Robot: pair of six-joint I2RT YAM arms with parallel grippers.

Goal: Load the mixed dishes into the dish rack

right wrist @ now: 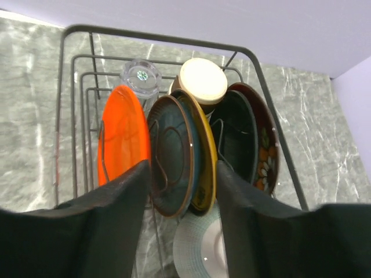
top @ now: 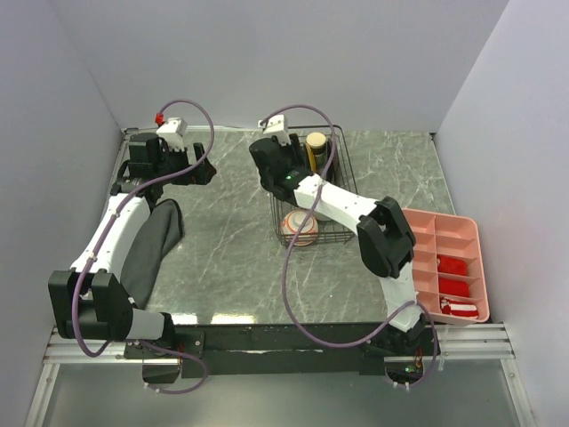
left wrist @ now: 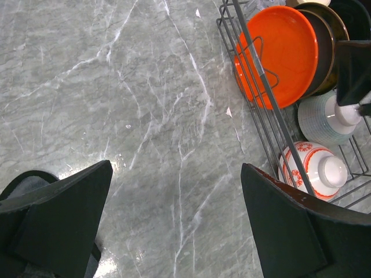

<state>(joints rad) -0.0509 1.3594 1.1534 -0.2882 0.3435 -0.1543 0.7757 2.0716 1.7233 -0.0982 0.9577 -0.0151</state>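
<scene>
A black cloth (top: 158, 238) lies rumpled along the left side of the grey marble table (top: 222, 267). At the table's near right corner sits a pink compartment tray (top: 442, 216) holding several red pieces (top: 453, 267).
</scene>
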